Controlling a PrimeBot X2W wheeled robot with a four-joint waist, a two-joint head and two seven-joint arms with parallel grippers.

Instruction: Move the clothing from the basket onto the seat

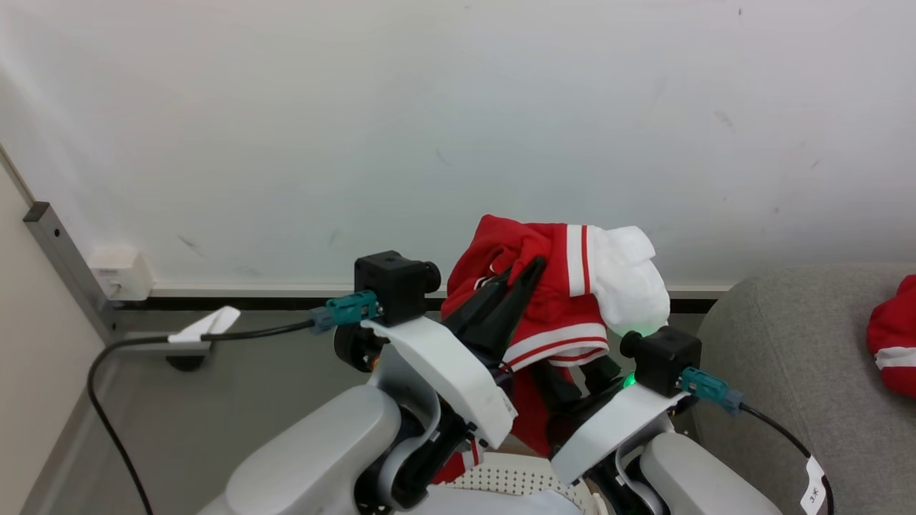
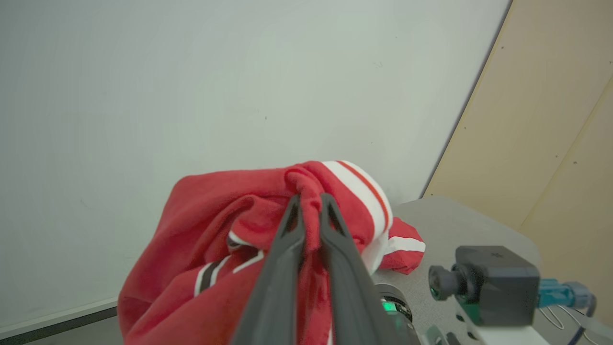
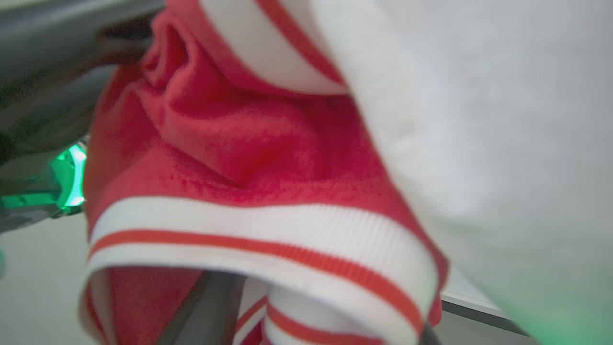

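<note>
Backdrop: pale wall (image 1: 429, 107) with a dark skirting line, grey floor (image 1: 250, 372) below it, a small white wall box (image 1: 122, 272) at the far left.
Sofa: light grey sofa (image 1: 787, 372) at the right, its rounded end just beside the right arm.
Held garment: red held garment (image 1: 558, 286) with white-and-red striped hems, bunched in the air between the two arms, in front of the wall and above the basket; a white panel (image 1: 633, 279) hangs on its right side.
Left claw: left claw (image 1: 519, 275) points up and to the right, its two dark fingers pinched together on a red fold near the top of the held garment; the left wrist view shows the fold squeezed between the tips.
Right claw: right claw (image 1: 581, 379) reaches up under the striped hem; cloth covers the tips, so I cannot tell whether it grips or stands apart.
Basket: a strip of the perforated white basket (image 1: 515, 478) shows low down between the forearms.
Second garment: second garment (image 1: 894, 336), red with a white band, lies on the sofa at the far right, well apart from the held one.
Cable: black cable (image 1: 215, 335) runs left from the left wrist camera to the floor.
</note>
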